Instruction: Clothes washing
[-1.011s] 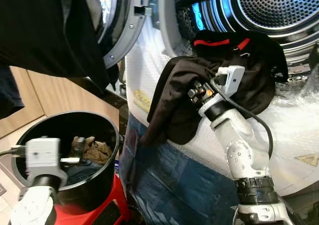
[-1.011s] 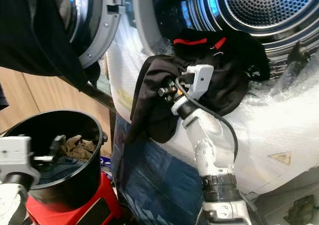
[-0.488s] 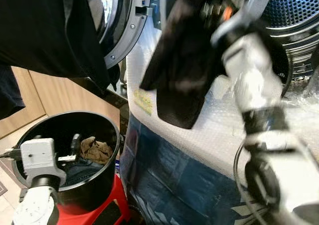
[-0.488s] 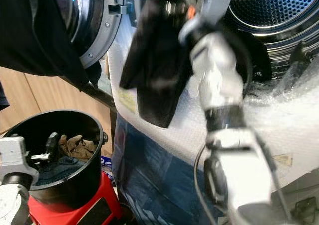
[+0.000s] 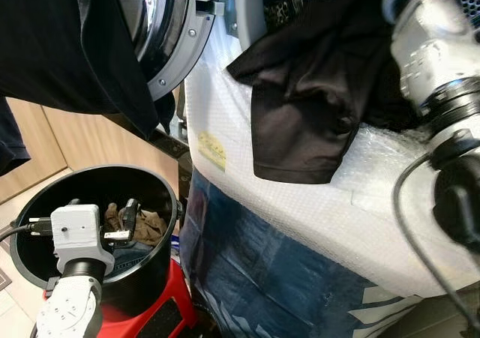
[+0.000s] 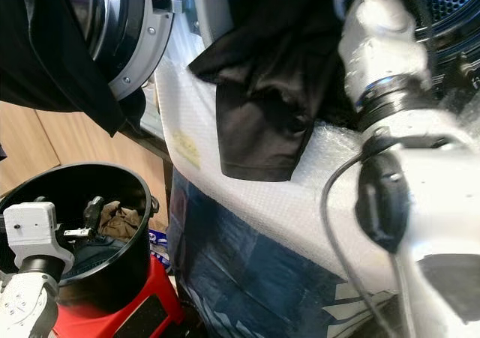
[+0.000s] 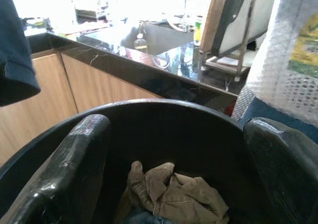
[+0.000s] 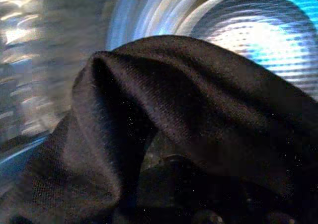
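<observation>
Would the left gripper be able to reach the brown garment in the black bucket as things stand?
Probably yes: the left gripper, fingers open, hangs inside the black bucket just above the brown garment, with nothing between.

support: black bucket (image 5: 161, 184); contents: brown garment (image 7: 171, 191); seat: red stool (image 5: 142, 315)

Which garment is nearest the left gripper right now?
The brown garment in the black bucket, just below the left gripper; the black garment hangs from the washer opening.
</observation>
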Available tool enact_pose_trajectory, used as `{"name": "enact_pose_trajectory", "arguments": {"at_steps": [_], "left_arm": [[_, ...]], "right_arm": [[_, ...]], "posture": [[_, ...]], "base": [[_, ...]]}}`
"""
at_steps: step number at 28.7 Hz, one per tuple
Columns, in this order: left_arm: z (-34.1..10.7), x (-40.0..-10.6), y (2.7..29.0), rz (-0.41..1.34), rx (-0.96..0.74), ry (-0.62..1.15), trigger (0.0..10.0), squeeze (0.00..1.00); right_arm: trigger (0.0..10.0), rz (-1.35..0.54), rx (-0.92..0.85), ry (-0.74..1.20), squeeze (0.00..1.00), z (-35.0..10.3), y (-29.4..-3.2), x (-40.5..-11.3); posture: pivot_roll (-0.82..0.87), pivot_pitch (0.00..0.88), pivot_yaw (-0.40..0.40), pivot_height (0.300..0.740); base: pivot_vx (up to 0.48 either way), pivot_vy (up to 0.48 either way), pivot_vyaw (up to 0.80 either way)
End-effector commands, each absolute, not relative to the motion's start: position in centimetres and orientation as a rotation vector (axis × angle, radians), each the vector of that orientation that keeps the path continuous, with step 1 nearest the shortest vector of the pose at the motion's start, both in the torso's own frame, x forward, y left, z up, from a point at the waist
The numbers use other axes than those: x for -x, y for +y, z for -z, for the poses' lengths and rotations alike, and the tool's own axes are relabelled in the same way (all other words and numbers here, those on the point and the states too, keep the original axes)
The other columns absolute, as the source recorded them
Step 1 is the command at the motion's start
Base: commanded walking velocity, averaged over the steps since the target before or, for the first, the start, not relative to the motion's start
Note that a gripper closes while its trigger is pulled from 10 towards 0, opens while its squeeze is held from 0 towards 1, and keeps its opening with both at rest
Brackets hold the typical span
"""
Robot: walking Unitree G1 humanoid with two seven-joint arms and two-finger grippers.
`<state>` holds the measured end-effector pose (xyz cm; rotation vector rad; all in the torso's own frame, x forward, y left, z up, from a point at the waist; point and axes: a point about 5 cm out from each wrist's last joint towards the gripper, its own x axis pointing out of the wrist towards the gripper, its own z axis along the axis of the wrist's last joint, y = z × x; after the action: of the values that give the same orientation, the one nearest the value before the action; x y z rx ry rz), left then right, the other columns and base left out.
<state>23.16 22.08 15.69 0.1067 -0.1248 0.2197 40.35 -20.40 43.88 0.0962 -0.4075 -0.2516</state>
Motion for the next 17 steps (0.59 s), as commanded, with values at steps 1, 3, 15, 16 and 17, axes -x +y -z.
{"name": "enact_pose_trajectory", "arguments": {"at_steps": [1, 3, 15, 16, 17], "left_arm": [[-15.9, -23.0, 22.0, -0.232, -0.102, -0.134, 10.0, 0.00], [-15.9, -22.9, 22.1, -0.242, -0.101, -0.137, 10.0, 0.00], [-15.8, -23.4, 21.0, -0.185, -0.081, -0.122, 10.0, 0.00], [-15.7, -23.5, 21.0, -0.177, -0.082, -0.116, 10.0, 0.00], [-15.7, -23.6, 20.8, -0.166, -0.086, -0.110, 10.0, 0.00]], "right_arm": [[0.0, 0.352, -0.078, -0.429, 0.00, -45.3, -22.0, -39.5], [0.0, 0.398, -0.066, -0.421, 0.00, -45.4, -22.8, -39.3], [10.0, 0.118, 0.128, -0.164, 0.00, -38.4, -17.4, -42.3], [10.0, 0.100, 0.139, -0.148, 0.00, -37.8, -17.0, -42.5], [10.0, 0.078, 0.151, -0.129, 0.00, -37.0, -16.3, -42.6]], "posture": [[0.27, 0.031, -0.183, 0.740], [0.27, 0.032, -0.187, 0.740], [0.25, 0.037, -0.183, 0.740], [0.25, 0.035, -0.181, 0.740], [0.25, 0.040, -0.177, 0.740]], "base": [[0.000, 0.000, 0.00], [0.000, 0.000, 0.00], [0.000, 0.000, 0.00], [0.000, 0.000, 0.00], [0.000, 0.000, 0.00]]}}
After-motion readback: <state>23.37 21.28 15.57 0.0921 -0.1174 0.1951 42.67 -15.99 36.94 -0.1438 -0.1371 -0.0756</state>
